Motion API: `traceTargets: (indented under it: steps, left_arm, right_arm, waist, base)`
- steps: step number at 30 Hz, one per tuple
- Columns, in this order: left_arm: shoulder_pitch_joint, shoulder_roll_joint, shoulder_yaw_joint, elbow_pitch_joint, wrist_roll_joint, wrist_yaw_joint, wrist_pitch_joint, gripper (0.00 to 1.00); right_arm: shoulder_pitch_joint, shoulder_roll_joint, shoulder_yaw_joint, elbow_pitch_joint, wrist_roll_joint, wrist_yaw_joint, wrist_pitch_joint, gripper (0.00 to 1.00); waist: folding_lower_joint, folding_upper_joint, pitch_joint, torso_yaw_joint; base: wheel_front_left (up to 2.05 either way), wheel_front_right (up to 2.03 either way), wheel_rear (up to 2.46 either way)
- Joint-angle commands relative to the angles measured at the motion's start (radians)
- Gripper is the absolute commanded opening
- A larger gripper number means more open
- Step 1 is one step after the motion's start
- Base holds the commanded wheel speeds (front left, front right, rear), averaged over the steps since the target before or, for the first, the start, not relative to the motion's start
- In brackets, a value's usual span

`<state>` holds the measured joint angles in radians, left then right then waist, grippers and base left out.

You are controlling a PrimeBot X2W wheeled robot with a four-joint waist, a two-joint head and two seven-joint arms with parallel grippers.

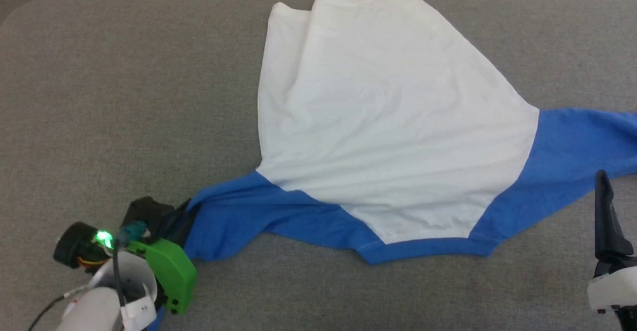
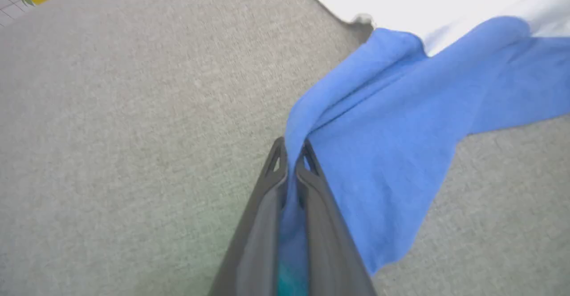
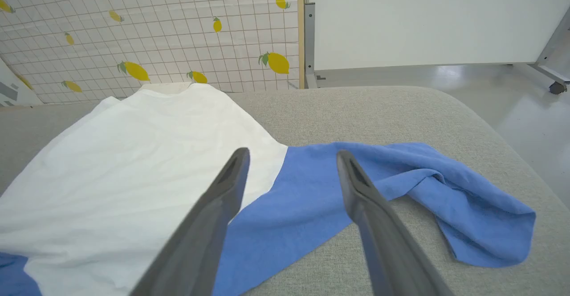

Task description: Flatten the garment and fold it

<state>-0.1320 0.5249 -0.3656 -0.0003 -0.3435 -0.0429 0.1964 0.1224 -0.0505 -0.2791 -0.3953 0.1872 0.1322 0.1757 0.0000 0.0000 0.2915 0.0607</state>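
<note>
A soft white cotton raglan shirt with bright blue sleeves and blue neck trim (image 1: pixel 388 122) lies spread on the grey fabric-covered table (image 1: pixel 124 97). Its long axis runs from the near edge to the far one: neck trim towards the robot, hem pointing away and leaning a little to the left. One far corner of the hem just reaches the table's back edge. The sleeves go out sideways. The robot's-left one is gathered into a bunched ridge that runs into the left gripper (image 2: pixel 291 153), whose two dark fingers are pinched tight on a fold of the blue cloth (the sleeve runs on past them, its end under the left arm, and that wrist view is blurred). The other sleeve runs off the right edge of the head view; the right wrist view shows its end lying rumpled and folded over on the table. The right gripper (image 3: pixel 291 156) hovers by the near edge of that sleeve, jaws wide apart and holding nothing.
</note>
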Motion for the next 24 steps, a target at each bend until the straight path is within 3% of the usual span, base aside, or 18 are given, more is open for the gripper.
traceTargets:
  steps: [1, 4, 8, 9, 10, 11, 17, 21, 24]
  left_arm:
    - [-0.032, 0.020, 0.021, -0.015, 0.009, 0.017, -0.013, 0.00]
    - [-0.065, 0.046, 0.036, -0.012, 0.032, 0.023, -0.026, 0.00]
    - [-0.118, 0.035, 0.032, 0.061, 0.043, 0.014, -0.073, 0.00]
    - [-0.127, 0.028, 0.027, 0.084, 0.047, 0.012, -0.087, 0.22]
    - [-0.136, 0.019, 0.020, 0.113, 0.052, 0.011, -0.103, 0.67]
    - [-0.143, 0.007, 0.014, 0.139, 0.053, 0.010, -0.118, 1.00]
    - [-0.142, -0.040, 0.018, 0.167, 0.043, 0.031, -0.225, 1.00]
    - [-0.088, -0.049, 0.026, 0.020, 0.043, 0.063, -0.274, 1.00]
    - [-0.029, -0.038, -0.007, -0.119, 0.059, 0.064, -0.257, 1.00]
  right_arm:
    - [-0.006, 0.000, -0.001, -0.008, -0.001, -0.002, 0.004, 1.00]
    - [-0.009, 0.000, 0.005, -0.014, -0.003, -0.002, 0.011, 1.00]
    - [-0.017, 0.000, 0.016, -0.014, -0.004, -0.002, 0.016, 1.00]
    - [-0.019, 0.000, 0.019, -0.013, -0.004, -0.002, 0.017, 1.00]
    - [-0.021, 0.000, 0.022, -0.012, -0.005, -0.002, 0.018, 1.00]
    - [-0.023, 0.000, 0.025, -0.010, -0.006, -0.002, 0.018, 1.00]
    - [-0.025, 0.000, 0.024, -0.005, -0.002, -0.002, 0.020, 1.00]
    - [-0.017, 0.000, 0.013, -0.002, 0.007, -0.002, 0.016, 1.00]
    - [-0.008, 0.000, 0.012, 0.003, 0.022, -0.002, 0.014, 1.00]
  waist:
    - [0.0000, 0.0000, 0.003, 0.004]
    - [0.0000, 0.0000, 0.016, 0.007]
    - [0.0000, 0.0000, 0.031, 0.008]
    - [0.0000, 0.0000, 0.033, 0.008]
    - [0.0000, 0.0000, 0.035, 0.007]
    - [0.0000, 0.0000, 0.035, 0.006]
    - [0.0000, 0.0000, 0.019, 0.000]
    - [0.0000, 0.0000, 0.000, 0.002]
    - [0.0000, 0.0000, -0.006, 0.003]
  base:
    - [0.00, 0.00, 0.00]
    - [0.00, 0.00, 0.00]
    - [0.00, 0.00, 0.00]
    - [0.00, 0.00, 0.00]
    - [0.00, 0.00, 0.00]
    - [0.00, 0.00, 0.00]
    - [0.00, 0.00, 0.00]
    - [0.00, 0.00, 0.00]
    - [0.00, 0.00, 0.00]
